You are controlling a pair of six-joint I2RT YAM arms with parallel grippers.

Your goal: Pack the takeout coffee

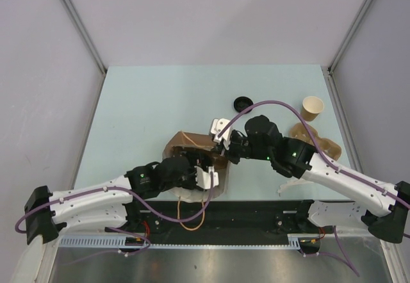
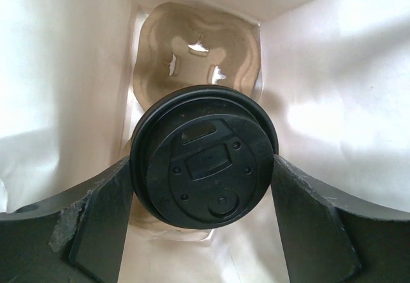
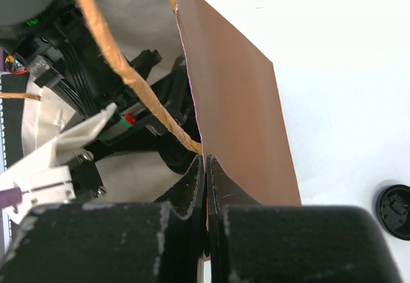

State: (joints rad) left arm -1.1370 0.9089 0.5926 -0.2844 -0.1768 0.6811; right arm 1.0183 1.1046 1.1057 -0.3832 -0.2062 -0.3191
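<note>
Left wrist view alone shows left gripper (image 2: 202,187) clasping takeout coffee (image 2: 204,155); right gripper (image 3: 205,168) pinches bag wall (image 3: 238,116).

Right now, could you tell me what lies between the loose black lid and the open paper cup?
Bare table from the black lid to the paper cup, with a purple cable arching over it, per the top external view.

We see the black-lidded takeout coffee (image 2: 204,156), a tan-brown pulp tray (image 2: 195,43), a bag (image 3: 237,116) brown outside and white inside, and a pale mint table (image 1: 160,97).
</note>
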